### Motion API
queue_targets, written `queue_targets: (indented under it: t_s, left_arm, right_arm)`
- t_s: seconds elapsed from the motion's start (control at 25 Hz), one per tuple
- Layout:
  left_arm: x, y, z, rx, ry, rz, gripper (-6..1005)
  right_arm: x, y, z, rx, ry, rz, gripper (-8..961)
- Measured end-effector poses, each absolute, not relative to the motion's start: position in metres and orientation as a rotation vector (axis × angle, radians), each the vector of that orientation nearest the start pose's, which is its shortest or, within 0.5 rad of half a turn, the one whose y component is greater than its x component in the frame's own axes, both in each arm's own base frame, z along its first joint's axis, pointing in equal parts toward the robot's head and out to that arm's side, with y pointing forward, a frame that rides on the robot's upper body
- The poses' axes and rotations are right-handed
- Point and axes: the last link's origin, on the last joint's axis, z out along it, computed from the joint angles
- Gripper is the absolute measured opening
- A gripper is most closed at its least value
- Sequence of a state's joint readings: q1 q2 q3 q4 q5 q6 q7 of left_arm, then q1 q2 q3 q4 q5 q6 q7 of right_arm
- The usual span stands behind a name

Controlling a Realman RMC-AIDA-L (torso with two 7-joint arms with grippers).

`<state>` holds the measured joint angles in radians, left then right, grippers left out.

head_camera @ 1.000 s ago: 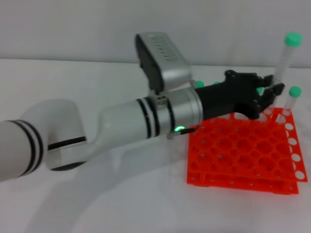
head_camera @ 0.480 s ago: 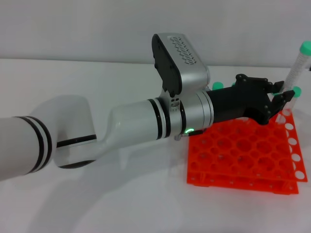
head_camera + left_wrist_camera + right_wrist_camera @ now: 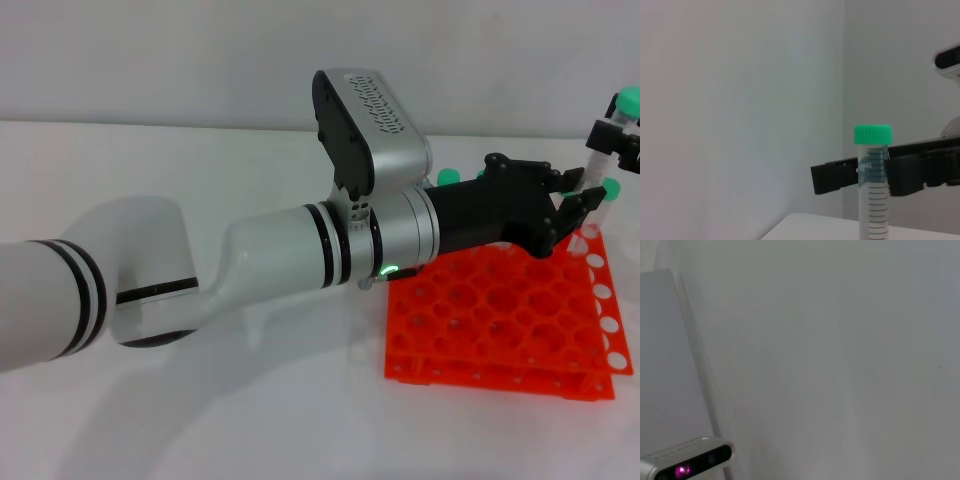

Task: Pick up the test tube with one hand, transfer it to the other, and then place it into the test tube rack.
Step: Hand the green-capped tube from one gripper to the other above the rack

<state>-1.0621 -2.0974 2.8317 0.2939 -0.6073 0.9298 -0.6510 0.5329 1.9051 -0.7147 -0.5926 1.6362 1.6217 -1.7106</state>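
My left gripper (image 3: 575,192) reaches over the far side of the orange-red test tube rack (image 3: 500,310) and is shut on the lower part of a clear test tube (image 3: 600,163). The tube stands tilted with its green cap up. My right gripper (image 3: 612,138) comes in at the right edge and sits at the tube just below the cap. In the left wrist view the test tube (image 3: 872,200) stands upright and the right gripper (image 3: 874,172) crosses it under the cap.
Another green-capped tube (image 3: 606,190) stands in the rack's far right corner. Three more green caps show behind the left gripper. The right wrist view shows only a pale wall and a camera housing (image 3: 687,467).
The left arm carried the tube to the right and a little down, then held still. The right gripper has come into view at the right edge and now sits at the tube's top.
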Motion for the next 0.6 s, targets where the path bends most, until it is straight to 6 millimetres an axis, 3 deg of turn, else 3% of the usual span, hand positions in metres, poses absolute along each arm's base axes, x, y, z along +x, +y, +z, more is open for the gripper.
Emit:
queue_targets:
  t_s: [0.4, 0.48, 0.6]
  left_arm:
    - [-0.0812, 0.3769, -0.1444, -2.648, -0.215, -0.942, 193]
    - [-0.0812, 0.3768, -0.1445, -2.649, -0.214, -0.941, 193]
    - [-0.0813, 0.3768, -0.1445, -2.649, -0.213, -0.941, 193]
  right_arm:
    - [0.2494, 0.3583, 0.1041, -2.379, 0.517, 1.157, 630]
    - [0.2496, 0.3581, 0.1043, -2.379, 0.517, 1.158, 391]
    - [0.2492, 0.3583, 0.1043, -2.38, 0.515, 1.159, 291]
